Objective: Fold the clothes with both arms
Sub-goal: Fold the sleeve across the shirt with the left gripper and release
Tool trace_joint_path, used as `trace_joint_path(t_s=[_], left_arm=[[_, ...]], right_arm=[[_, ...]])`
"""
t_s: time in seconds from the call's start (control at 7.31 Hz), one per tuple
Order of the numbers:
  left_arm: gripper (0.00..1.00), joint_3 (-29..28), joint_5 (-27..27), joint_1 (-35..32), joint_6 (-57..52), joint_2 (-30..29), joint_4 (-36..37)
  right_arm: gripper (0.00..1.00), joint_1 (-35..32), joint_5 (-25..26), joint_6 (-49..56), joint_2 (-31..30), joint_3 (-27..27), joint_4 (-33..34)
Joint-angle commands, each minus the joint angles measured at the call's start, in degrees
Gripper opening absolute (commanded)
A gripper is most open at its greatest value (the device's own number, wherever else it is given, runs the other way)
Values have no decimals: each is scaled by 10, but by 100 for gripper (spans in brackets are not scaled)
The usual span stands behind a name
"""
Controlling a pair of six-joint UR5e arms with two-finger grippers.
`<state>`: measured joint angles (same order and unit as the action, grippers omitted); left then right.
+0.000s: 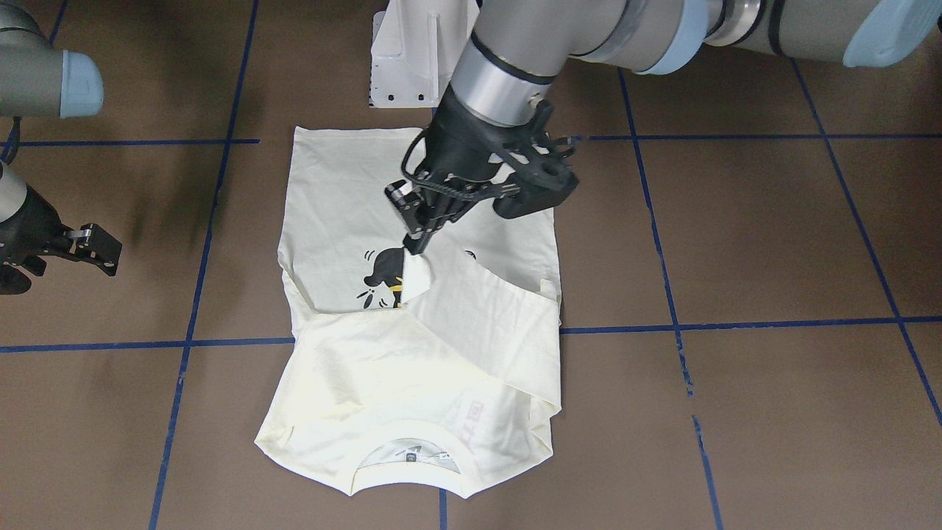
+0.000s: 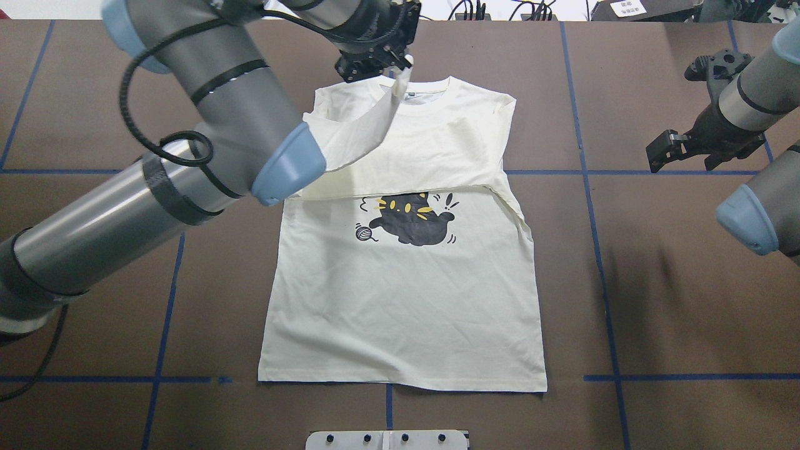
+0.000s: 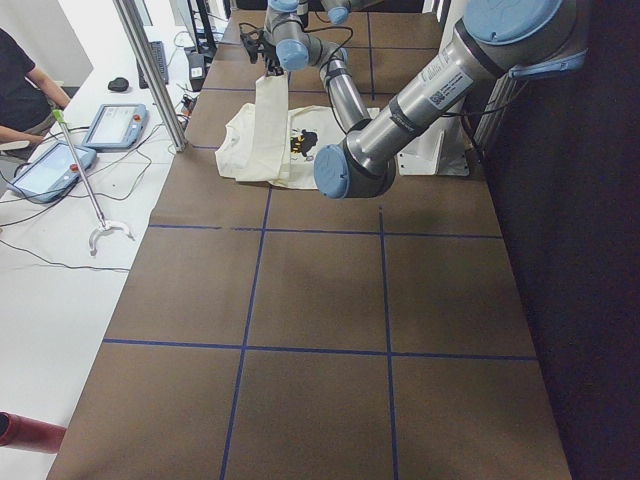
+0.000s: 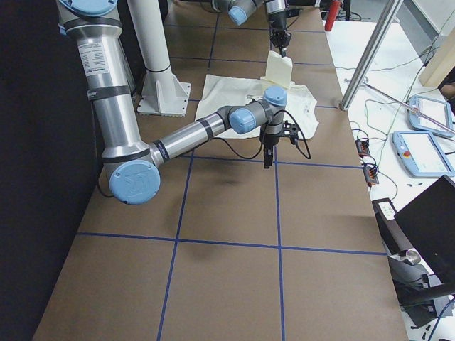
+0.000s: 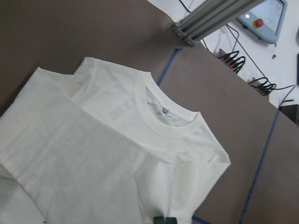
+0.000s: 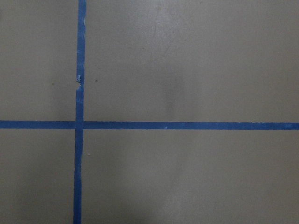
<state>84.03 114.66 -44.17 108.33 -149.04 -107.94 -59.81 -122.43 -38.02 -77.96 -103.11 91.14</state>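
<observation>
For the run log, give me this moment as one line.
phase: folding | left gripper: shut on sleeve, held above shirt | right gripper: open, apart from shirt | shirt: front up

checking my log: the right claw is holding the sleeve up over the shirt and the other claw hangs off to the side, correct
Not quite: the left claw holds the sleeve up over the shirt; the right claw hangs off to the side. The overhead view shows it.

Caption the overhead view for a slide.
Left gripper holds a sleeve raised over the half-folded cat-print shirt; right gripper hangs aside.
</observation>
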Motion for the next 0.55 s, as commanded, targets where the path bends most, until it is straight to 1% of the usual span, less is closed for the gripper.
trace_joint_path(t_s=[0.0,0.14,0.27,0.41], left_arm=[[0,-200,-90,70,71,-97,-113],[0,-280,-135,88,84,-120,-179],[0,-320,-163,105,100,-123,-231],[32,-335,-209,128,106,-125,-261]], right_arm=[[100,0,0,-3,-2,0,-2],[100,0,0,-4,-3,1,-3],[100,0,0,-4,-3,2,-5],[100,0,0,-5,-2,2,-6]])
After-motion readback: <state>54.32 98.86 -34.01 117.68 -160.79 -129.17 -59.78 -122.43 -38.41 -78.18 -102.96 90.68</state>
